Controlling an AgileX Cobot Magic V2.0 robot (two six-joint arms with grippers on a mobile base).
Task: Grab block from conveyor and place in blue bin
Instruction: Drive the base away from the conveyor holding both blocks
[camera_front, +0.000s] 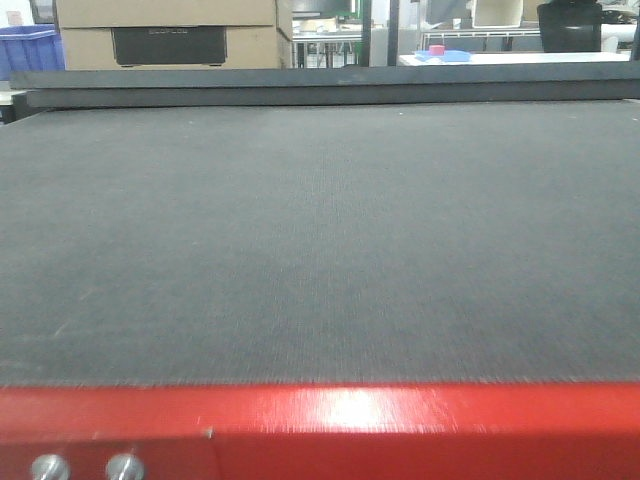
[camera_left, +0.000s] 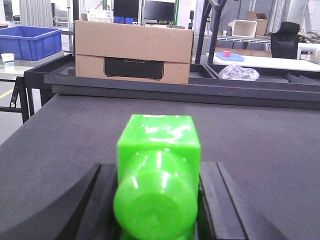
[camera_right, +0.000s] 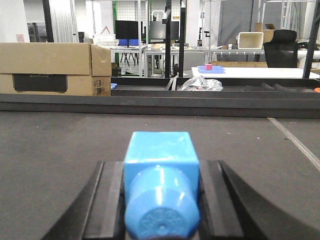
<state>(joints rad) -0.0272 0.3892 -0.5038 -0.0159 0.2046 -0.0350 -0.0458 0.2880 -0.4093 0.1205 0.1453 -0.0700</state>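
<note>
Block: none is seen lying on the belt (camera_front: 320, 240) in any view, and the front view shows bare weave from the near edge to the far one. The only candidates sit at the arms. A green piece (camera_left: 157, 170) lies between the fingers of the left gripper (camera_left: 158, 166), and a blue piece (camera_right: 160, 185) of the same form lies between those of the right gripper (camera_right: 160, 162). Each has a square-faced front and a rounded body behind. Whether these are task blocks or fittings of the tools cannot be told. The fingers lie close against both sides of each piece, but a clamp cannot be confirmed.

Handling, judged from the glossy finish: moulded plastic, likely light, rigid and slick. The flat opposite faces of the square end would give the surest hold, while the rounded part may slip or roll between pads.

Edges: a red frame (camera_front: 320, 420) bounds the near side and a dark raised rail (camera_front: 320, 85) the far side. The belt surface is flat, with wide open room to either side of both tools.

Surroundings: a cardboard box (camera_left: 132, 52) stands just beyond the rail. The blue bin (camera_left: 27, 42) stands on a table off the far left corner, well apart from the left tool. A carry there would have to clear the rail and pass the box's left end.
</note>
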